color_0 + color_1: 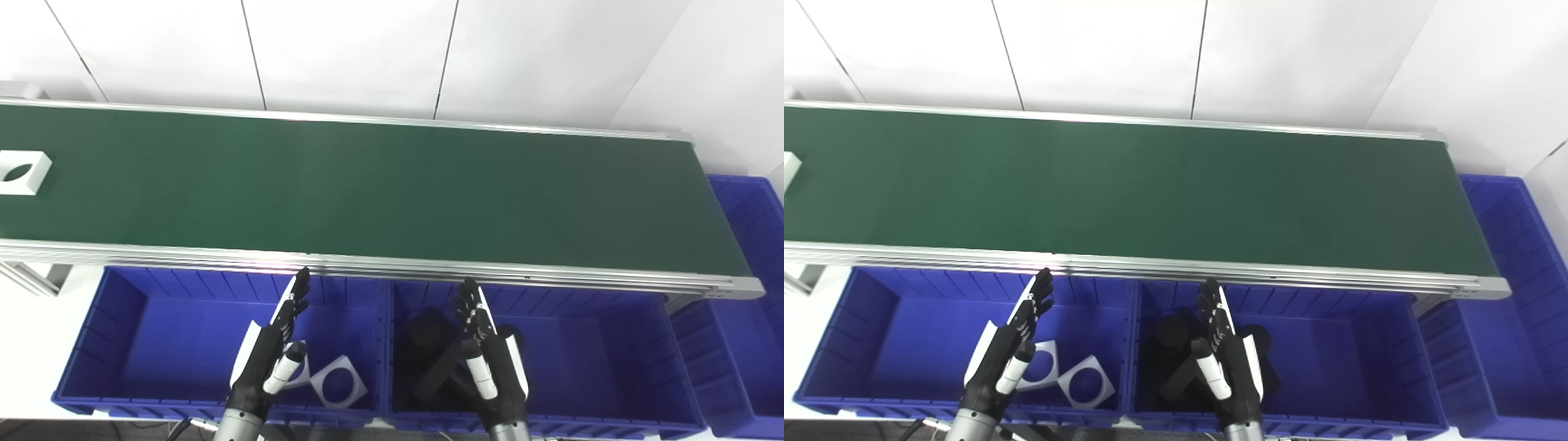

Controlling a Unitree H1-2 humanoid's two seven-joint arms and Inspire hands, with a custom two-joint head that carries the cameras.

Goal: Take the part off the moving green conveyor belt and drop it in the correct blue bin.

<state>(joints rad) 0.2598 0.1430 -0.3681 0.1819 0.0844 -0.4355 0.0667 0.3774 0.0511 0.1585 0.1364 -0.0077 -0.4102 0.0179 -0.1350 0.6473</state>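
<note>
While no brand, label or writing can be read anywhere, the things themselves are plain. At the far left of the green conveyor belt (380,190) lies a white square part with a round hole (22,172), flat on the belt, well apart from both hands and cut by the picture's edge in the right eye view. Below the belt's near rail, the left blue bin (122,318) holds two white square parts with round holes (339,381), lying side by side. Over this bin hangs the left hand (269,352), fingers straight and slightly spread, holding nothing. Next, the middle blue bin (612,361) holds black parts (429,349), their shapes hard to make out. Above it hangs the right hand (487,355), likewise stretched out and empty. Another blue bin (753,245) stands past the belt's right end.
</note>
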